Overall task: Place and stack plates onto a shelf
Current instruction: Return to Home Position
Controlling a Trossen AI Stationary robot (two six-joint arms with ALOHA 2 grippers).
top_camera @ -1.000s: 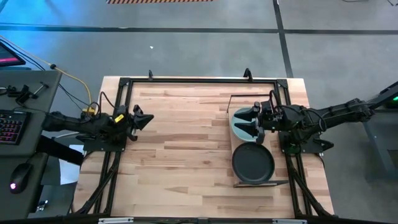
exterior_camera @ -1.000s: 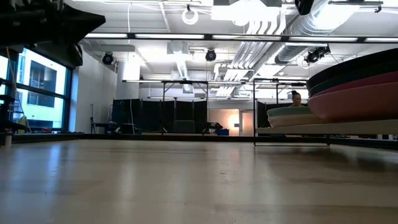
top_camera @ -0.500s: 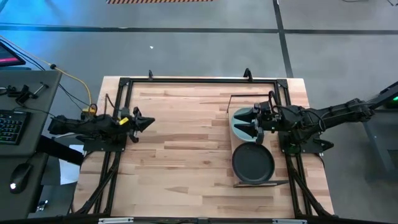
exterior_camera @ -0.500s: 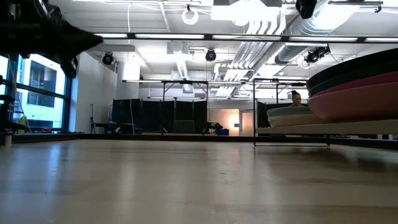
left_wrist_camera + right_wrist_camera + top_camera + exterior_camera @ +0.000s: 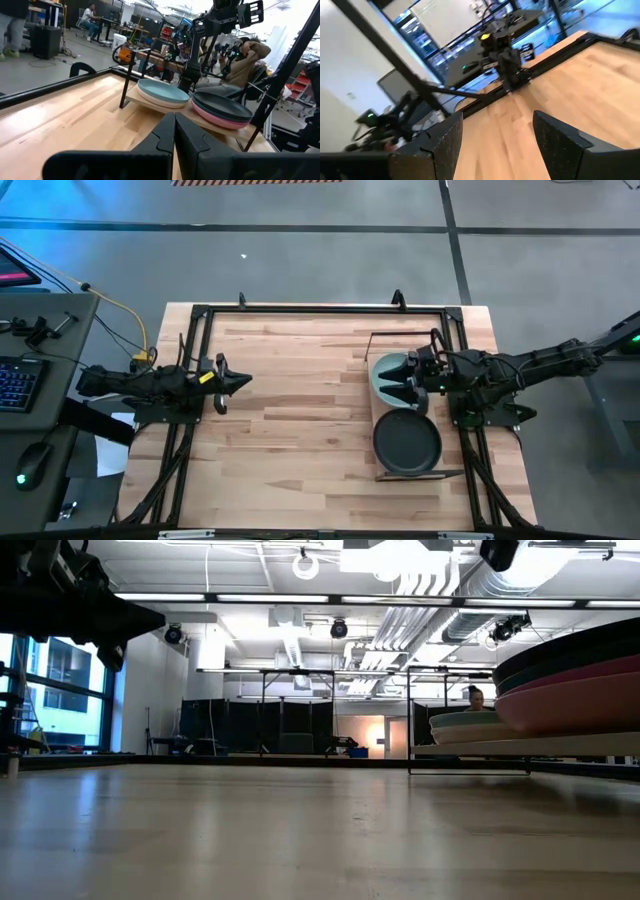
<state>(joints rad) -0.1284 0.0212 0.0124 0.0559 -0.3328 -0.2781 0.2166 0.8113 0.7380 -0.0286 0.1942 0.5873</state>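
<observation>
The shelf point(image 5: 452, 472), a light-wood board in a thin black wire frame, stands at the table's right side. Its far half carries a pale teal plate point(image 5: 383, 370) on a cream one point(image 5: 159, 102). Its near half carries a black plate point(image 5: 407, 442) on top of a dark green and a magenta plate point(image 5: 575, 705). My right gripper point(image 5: 397, 384) is open above the teal plate, fingers pointing toward the table's left, and its wrist view shows nothing between them point(image 5: 497, 119). My left gripper point(image 5: 238, 383) is shut and empty at the table's left side, pointing at the shelf point(image 5: 174, 117).
A black rail frame point(image 5: 300, 309) runs around the tabletop edges. Bare plank tabletop point(image 5: 300, 410) lies between the two arms. A keyboard and mouse point(image 5: 30, 465) sit on a desk left of the table. People show in the room beyond point(image 5: 90, 20).
My left gripper has sunk slightly and has rolled about its own axis. The plates have kept still, and the right gripper has dipped and turned slightly.
</observation>
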